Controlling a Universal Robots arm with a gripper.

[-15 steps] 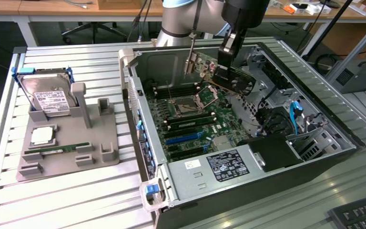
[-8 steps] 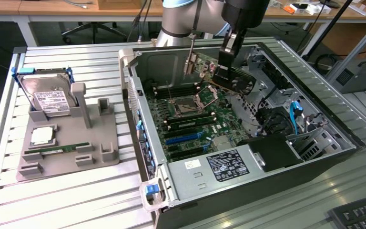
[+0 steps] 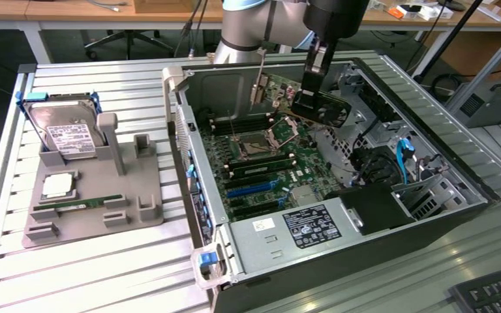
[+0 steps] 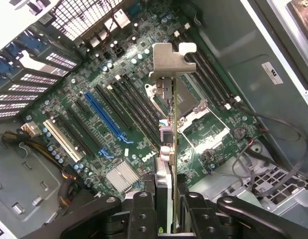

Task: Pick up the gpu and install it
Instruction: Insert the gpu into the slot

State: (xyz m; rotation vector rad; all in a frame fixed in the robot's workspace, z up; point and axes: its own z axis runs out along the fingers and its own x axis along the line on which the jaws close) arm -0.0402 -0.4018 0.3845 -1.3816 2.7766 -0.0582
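Arm: one robot arm (image 3: 242, 29), coming down from the top edge of the exterior view into the open case
Gripper: one (image 4: 165, 201); its two dark fingers (image 4: 144, 209) are clamped on either side of the card's near end
Gpu: one (image 4: 171, 124), held on edge in the air over the motherboard (image 3: 259, 179), near the CPU socket (image 3: 255, 140); its silver bracket is at the end away from the gripper
Computer case: one (image 3: 433, 228), lying open on the slatted table (image 3: 85, 274)
Expansion slots: one blue slot (image 4: 106, 117) and one white slot (image 4: 61, 139), both apart from the card
Power supply: one (image 3: 303, 228), in the case corner nearest the camera
Gray fixture: one (image 3: 94, 171), beside the case at the exterior view's left
Fixture contents: one hard drive (image 3: 63, 134) propped upright, one processor (image 3: 59, 186) lying flat, one memory stick (image 3: 81, 204) lying flat
Keyboard: one (image 3: 494, 293), at the lower corner on the exterior view's right
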